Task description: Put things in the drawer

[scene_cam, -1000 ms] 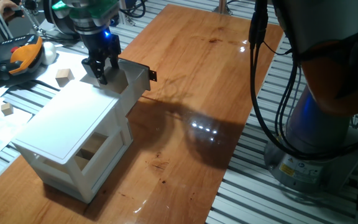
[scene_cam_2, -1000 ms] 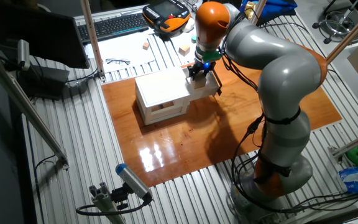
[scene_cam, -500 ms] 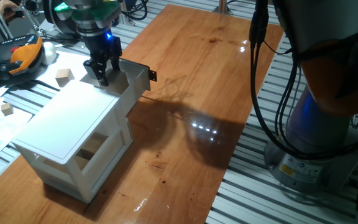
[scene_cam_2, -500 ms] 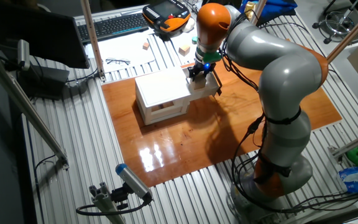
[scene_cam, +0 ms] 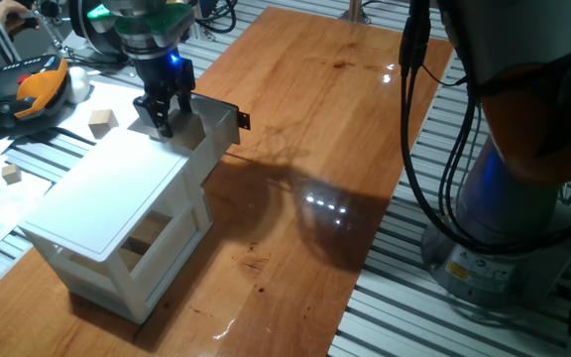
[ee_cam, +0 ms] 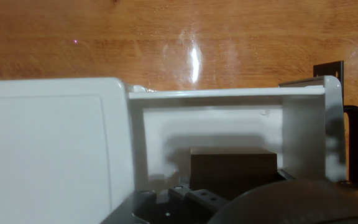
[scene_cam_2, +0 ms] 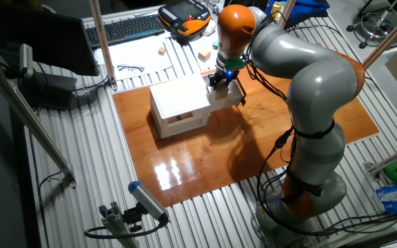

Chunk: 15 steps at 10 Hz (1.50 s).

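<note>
The white cabinet stands on the wooden board with its drawer pulled out; the black handle tab points right. My gripper hangs over the drawer's inner end, by the cabinet top, fingers closed on a cube. In the hand view a pale wooden cube is in shadow in the drawer, held between my fingers. Two more cubes lie on the slatted table left of the cabinet. The other fixed view shows the gripper over the drawer.
A cube sits in the cabinet's lower shelf. An orange and black pendant lies at the far left. The arm's base stands to the right. A keyboard and glasses lie behind the cabinet.
The gripper has stayed still over the drawer. The cabinet, drawer and loose cubes have not moved.
</note>
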{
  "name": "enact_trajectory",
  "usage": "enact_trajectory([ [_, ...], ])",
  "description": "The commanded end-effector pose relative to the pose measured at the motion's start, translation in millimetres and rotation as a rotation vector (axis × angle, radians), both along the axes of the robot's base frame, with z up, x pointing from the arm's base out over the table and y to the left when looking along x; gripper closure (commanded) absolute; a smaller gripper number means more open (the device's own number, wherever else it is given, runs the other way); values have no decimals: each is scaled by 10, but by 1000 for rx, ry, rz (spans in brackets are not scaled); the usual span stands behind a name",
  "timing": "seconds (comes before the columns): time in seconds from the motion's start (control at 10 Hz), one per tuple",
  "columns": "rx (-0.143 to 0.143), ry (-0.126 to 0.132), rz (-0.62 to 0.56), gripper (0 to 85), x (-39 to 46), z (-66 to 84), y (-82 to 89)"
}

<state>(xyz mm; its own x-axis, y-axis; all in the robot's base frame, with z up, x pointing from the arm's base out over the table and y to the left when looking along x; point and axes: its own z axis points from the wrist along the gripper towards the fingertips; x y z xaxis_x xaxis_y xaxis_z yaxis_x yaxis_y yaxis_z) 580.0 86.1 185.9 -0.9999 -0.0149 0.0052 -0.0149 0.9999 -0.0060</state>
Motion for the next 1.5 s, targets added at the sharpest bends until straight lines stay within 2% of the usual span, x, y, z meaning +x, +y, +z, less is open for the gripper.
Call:
enact_trajectory([
  [0.0,0,-2,-2,680,-3,-6,0],
  [0.1,1,-2,-5,680,-5,-4,-1],
  [0.2,1,-6,-7,510,-5,-5,-1],
  [0.7,-2,-15,-22,510,-5,-10,-1],
  [0.8,-2,-15,-23,340,-5,-10,-1],
  [1.2,-1,-23,-34,340,-8,-5,3],
  [1.3,-3,-23,-33,170,-9,-4,3],
  [1.4,-4,-23,-30,170,-11,-3,2],
])
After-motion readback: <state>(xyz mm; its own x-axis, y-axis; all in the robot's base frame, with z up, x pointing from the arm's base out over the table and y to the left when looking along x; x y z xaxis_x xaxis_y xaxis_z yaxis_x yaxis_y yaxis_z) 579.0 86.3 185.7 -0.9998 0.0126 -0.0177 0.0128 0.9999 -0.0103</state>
